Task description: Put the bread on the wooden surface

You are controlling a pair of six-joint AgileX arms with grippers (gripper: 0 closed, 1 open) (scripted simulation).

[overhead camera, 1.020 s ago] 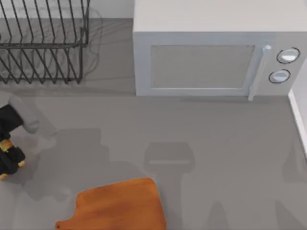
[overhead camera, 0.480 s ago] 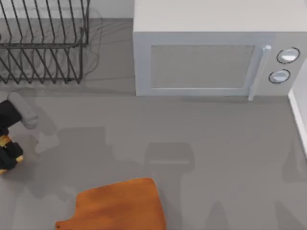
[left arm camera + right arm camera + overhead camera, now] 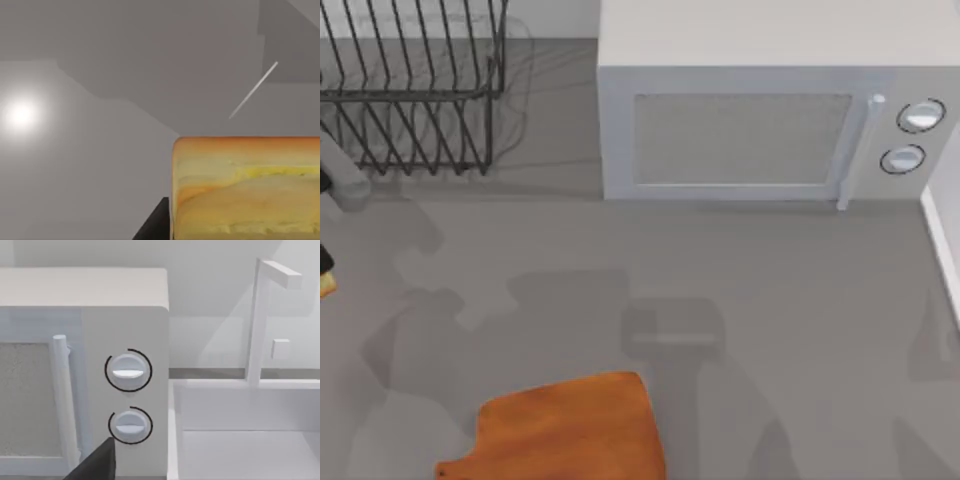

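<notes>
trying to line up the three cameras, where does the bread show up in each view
Top view: the bread is a small orange sliver at the left edge, left of and above the wooden cutting board in the picture.
Left wrist view: the bread sits close up, above the grey countertop.
Right wrist view: no bread; the microwave and a white sink are there.
Shared landmark: the microwave, with its two dials, in the top and right wrist views.

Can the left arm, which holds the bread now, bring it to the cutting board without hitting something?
Probably yes. The left gripper sits at the table's left edge with the bread, and bare grey counter lies between it and the cutting board. The dish rack and microwave stand farther back.
</notes>
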